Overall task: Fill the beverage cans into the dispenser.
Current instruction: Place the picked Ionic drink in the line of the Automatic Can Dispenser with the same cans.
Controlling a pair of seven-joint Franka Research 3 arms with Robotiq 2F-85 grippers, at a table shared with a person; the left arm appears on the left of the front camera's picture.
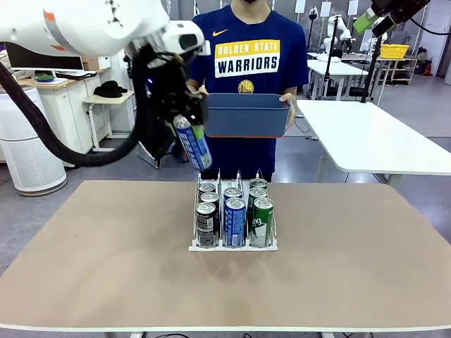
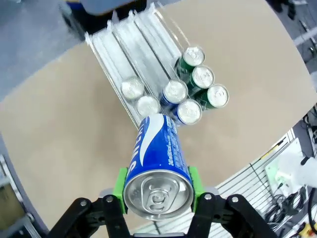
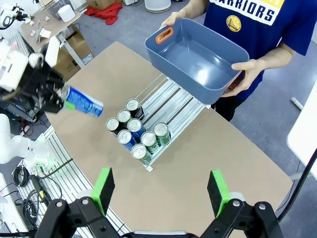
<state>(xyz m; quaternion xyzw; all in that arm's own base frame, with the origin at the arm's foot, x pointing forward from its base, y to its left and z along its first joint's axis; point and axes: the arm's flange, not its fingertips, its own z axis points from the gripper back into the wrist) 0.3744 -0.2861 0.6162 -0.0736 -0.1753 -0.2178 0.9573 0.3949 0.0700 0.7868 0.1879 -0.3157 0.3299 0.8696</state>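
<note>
Eight cans (image 1: 234, 211) already in dispenser (image 1: 233, 246) on bench. My left gripper (image 1: 184, 113) jaws pinch blue can (image 1: 193, 143), tilted high up to the left of dispenser. Right gripper (image 3: 161, 191) jaws spread, empty. Next: lower can into rear of lane.

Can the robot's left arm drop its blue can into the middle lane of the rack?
Probably yes. The left gripper holds the blue can high up, to the left of the cans. The middle lane's back part looks bare, with nothing in between.

The tan table (image 1: 106, 253) carries the clear dispenser (image 1: 233, 246), loaded with cans (image 1: 235, 222).
</note>
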